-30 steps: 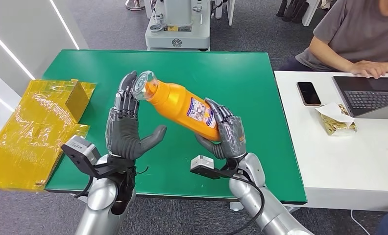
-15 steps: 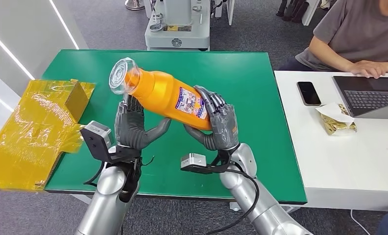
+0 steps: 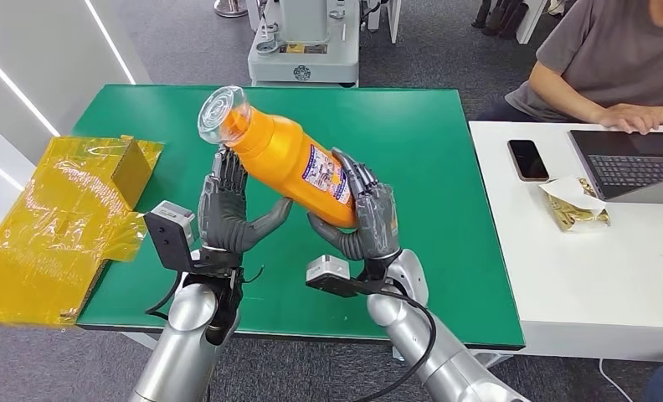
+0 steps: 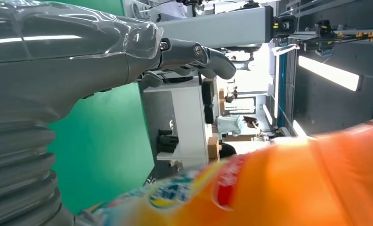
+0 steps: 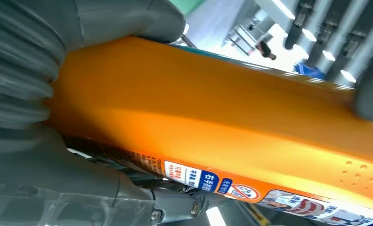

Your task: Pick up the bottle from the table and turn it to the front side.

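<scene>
An orange bottle (image 3: 282, 159) with a clear cap (image 3: 219, 113) and a printed label hangs tilted above the green table (image 3: 412, 126), cap end up and to the left. My right hand (image 3: 366, 222) grips its lower end, fingers wrapped over the label and thumb underneath. My left hand (image 3: 228, 213) stands open just under the bottle's neck, fingers upright and thumb spread toward the bottle. In the left wrist view the bottle (image 4: 293, 183) lies close beside the outstretched left hand (image 4: 81, 52). The right wrist view has the orange body (image 5: 213, 117) pressed into the right hand (image 5: 57, 155).
A cardboard box covered in yellow tape lies over the table's left edge. To the right, a white desk (image 3: 579, 276) carries a phone (image 3: 527, 159), a laptop (image 3: 638, 163) and a snack packet (image 3: 575, 205), with a seated person (image 3: 613, 59) behind it. A grey machine (image 3: 305, 42) stands beyond the table.
The right hand has lifted the bottle and swung it left, so the cap end now points higher. The left hand has shifted right, in under the bottle's neck.
</scene>
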`<state>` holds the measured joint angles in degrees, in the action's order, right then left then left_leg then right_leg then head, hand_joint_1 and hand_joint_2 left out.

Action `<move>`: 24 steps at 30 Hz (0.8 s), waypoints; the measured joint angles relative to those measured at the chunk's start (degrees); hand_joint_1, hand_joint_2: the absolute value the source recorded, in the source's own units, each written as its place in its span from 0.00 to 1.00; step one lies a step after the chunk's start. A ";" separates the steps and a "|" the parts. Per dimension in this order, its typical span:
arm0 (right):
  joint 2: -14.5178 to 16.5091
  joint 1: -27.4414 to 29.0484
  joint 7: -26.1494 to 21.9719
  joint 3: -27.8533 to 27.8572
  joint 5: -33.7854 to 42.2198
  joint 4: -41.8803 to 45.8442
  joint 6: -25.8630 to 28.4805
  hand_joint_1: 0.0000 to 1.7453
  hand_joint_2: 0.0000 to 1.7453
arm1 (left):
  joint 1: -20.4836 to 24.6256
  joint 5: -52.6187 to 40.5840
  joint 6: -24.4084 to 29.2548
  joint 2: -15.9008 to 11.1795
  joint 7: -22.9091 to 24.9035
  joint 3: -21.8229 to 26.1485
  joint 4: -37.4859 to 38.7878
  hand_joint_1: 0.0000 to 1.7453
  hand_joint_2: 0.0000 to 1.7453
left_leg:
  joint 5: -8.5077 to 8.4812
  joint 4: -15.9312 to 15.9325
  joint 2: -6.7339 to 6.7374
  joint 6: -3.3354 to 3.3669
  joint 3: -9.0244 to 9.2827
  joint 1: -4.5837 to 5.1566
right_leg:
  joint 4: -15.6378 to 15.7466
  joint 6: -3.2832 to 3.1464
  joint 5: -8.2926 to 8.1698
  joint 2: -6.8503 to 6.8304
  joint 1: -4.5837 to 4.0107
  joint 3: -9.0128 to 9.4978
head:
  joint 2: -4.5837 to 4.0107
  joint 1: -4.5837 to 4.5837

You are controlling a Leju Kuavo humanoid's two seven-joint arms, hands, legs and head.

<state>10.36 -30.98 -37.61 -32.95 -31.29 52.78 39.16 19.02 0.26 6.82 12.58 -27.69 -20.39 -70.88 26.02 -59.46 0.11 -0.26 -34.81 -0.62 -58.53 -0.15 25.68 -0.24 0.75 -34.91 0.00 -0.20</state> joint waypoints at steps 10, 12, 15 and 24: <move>0.00 -0.33 0.65 -2.16 0.55 -3.85 -0.18 1.00 1.00 | -0.93 -0.03 0.15 -0.06 -0.01 0.00 0.09 0.00 1.00 | 0.00 0.00 0.01 0.00 0.00 0.00 | 0.00 0.00 0.00 0.00 0.00 0.00 | 0.00 0.00; 0.00 -0.39 1.12 -2.51 0.57 -4.17 -0.25 1.00 1.00 | -0.94 -0.16 0.15 -0.06 0.00 0.00 0.09 0.00 1.00 | 0.00 0.00 0.00 0.00 0.00 0.00 | 0.00 0.00 0.00 0.00 0.00 0.00 | 0.00 0.00; 0.00 -0.60 1.75 -3.16 0.50 -4.71 -0.61 1.00 1.00 | -0.93 -0.26 0.15 -0.06 0.02 0.00 0.09 0.00 1.00 | 0.00 0.00 0.00 0.00 0.00 0.00 | 0.00 0.00 0.00 0.00 0.00 0.00 | 0.00 0.00; 0.00 -0.82 2.25 -5.53 -0.31 -6.21 -0.62 1.00 1.00 | -0.85 -0.35 -0.05 -0.06 0.21 0.00 0.09 0.00 1.00 | 0.00 0.00 0.00 0.00 0.00 0.00 | 0.00 0.00 0.00 0.00 0.00 0.00 | 0.00 -0.01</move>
<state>10.36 -31.80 -35.36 -38.48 -31.60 46.56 38.55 18.17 -0.09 6.77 12.52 -27.47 -20.39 -70.79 26.02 -59.46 0.11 -0.26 -34.81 -0.62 -58.53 -0.15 25.68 -0.24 0.74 -34.91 0.00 -0.20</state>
